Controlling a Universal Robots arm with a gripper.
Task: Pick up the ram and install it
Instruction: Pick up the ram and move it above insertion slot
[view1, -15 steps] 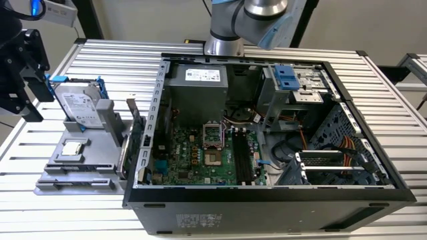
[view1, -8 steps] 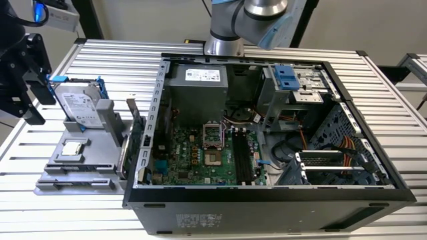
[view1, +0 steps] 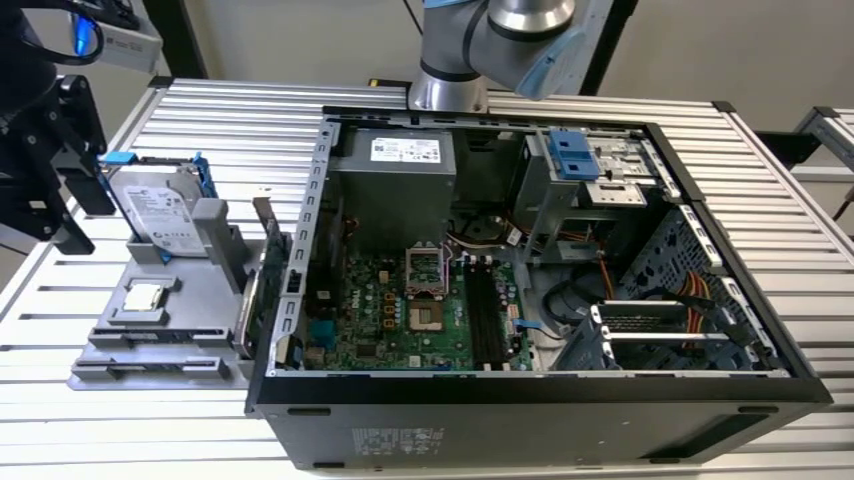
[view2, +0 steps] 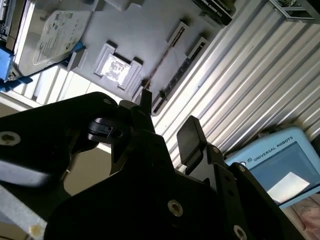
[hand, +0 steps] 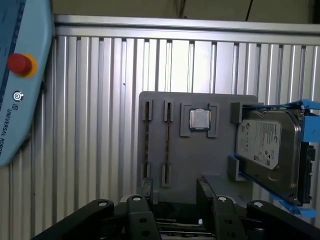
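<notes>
Here, pincer (hand: 175, 187) gapes near ram (hand: 146, 142)

In the exterior view the slatted table (view1: 160, 430) is lit brightly and evenly from above, and a soft sheen is thrown off its metal ribs. The inside of the computer case (view1: 534, 395) is left in shadow. In the second wrist view the chip on the grey holder plate (view2: 140, 35) is washed out by glare, and the gripper (view2: 167, 117) is reduced to a dark, backlit silhouette. In the first wrist view the slats are flared white between the plate and the table's edge.
</notes>
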